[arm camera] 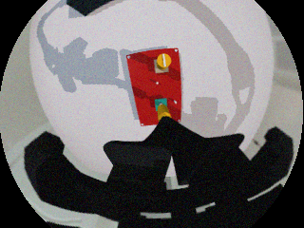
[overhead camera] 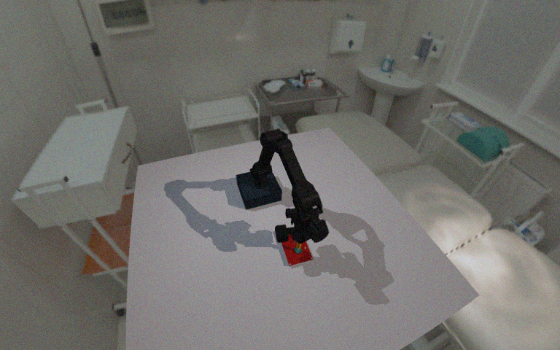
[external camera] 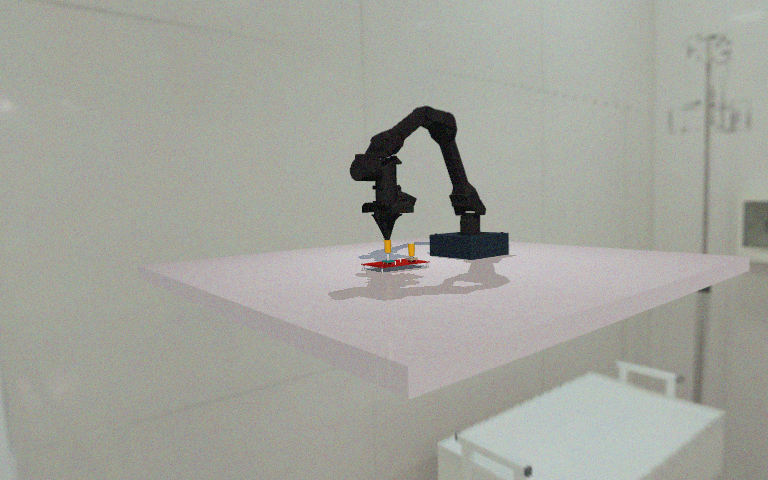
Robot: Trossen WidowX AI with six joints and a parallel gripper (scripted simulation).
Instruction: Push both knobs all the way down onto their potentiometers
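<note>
The red circuit board (overhead camera: 301,258) (external camera: 370,264) (arm camera: 142,81) stands on short legs. One yellow knob (external camera: 387,246) (arm camera: 163,113) stands high over the teal potentiometer (external camera: 389,261) (arm camera: 161,102) (overhead camera: 297,250), with bare shaft showing between them. The other yellow knob (external camera: 411,250) (arm camera: 163,61) sits low over the grey potentiometer (arm camera: 160,69); whether it touches it is too small to tell. My gripper (external camera: 387,238) (arm camera: 165,120) is shut and holds nothing. Its tips are right at the top of the knob over the teal potentiometer and hide part of it in the wrist view.
The arm's dark base box (overhead camera: 259,192) (external camera: 468,245) stands on the pale table (overhead camera: 197,297) (external camera: 538,294), on the side of the grey potentiometer. The other yellow knob stands beside the gripper's fingers, lower than their tips. Arm shadows fall across the table and board.
</note>
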